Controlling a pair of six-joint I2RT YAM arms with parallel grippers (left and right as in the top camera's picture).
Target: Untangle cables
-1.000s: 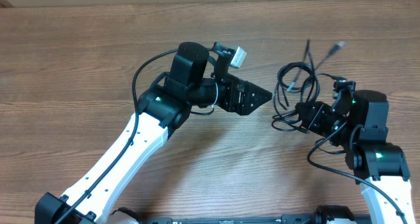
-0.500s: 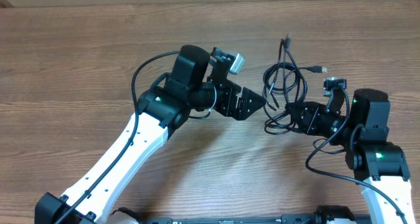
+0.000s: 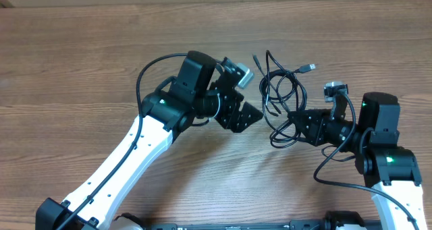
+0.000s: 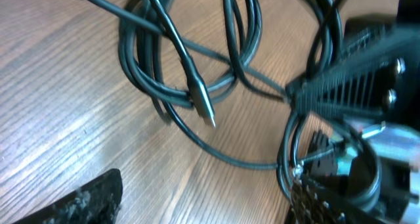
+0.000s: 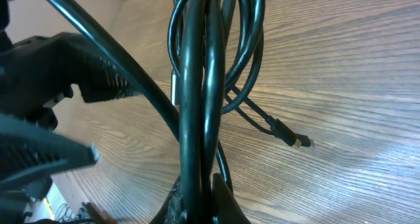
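Observation:
The cables (image 3: 280, 88) are a tangled bundle of thin black cords with small plug ends, held up right of centre above the wooden table. My right gripper (image 3: 295, 119) is shut on several strands of the cables (image 5: 200, 119) at the bundle's lower edge. My left gripper (image 3: 255, 112) is open just left of the bundle, not touching it. In the left wrist view the loops (image 4: 197, 73) and a silver-tipped plug (image 4: 205, 109) lie ahead of my open fingers (image 4: 203, 204). One plug (image 3: 308, 67) sticks out to the upper right.
The wooden table (image 3: 81, 68) stretches left and toward the front. A pale wall edge runs along the top. The thicker black wiring of each arm loops beside its wrist.
My right gripper has dragged the cable bundle to the left and slightly toward the front. My left gripper has swung down and back to the left, tilting toward the bundle.

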